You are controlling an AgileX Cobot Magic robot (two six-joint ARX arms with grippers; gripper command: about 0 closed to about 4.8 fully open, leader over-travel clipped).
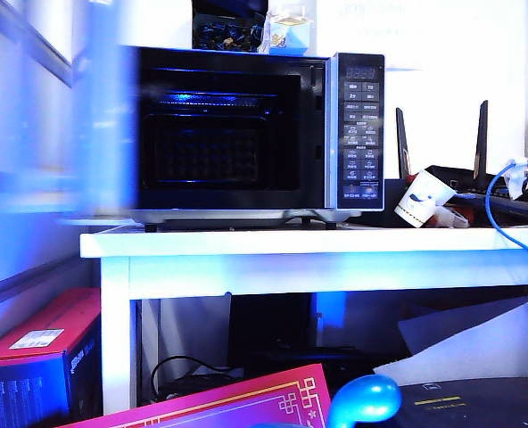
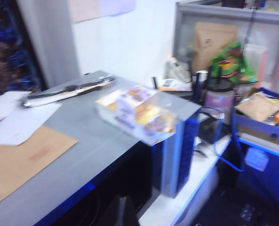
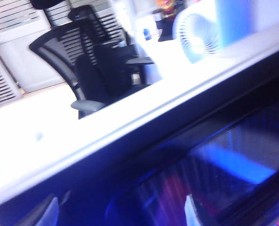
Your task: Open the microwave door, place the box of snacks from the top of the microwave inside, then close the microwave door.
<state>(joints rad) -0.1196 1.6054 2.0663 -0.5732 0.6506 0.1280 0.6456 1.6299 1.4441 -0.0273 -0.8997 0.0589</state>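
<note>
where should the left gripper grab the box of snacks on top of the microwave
Probably across the short sides of the box of snacks, coming down from above. It lies flat near the front corner of the microwave top, its long side running along the edge, with open space overhead. Each gripper is visible in its own wrist view.

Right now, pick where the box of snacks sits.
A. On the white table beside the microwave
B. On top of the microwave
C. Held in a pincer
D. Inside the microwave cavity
B. The box of snacks rests on top of the microwave, near its right end, while the open cavity below is empty; the left wrist view shows it lying free on the grey top, with no pincer on it.
</note>
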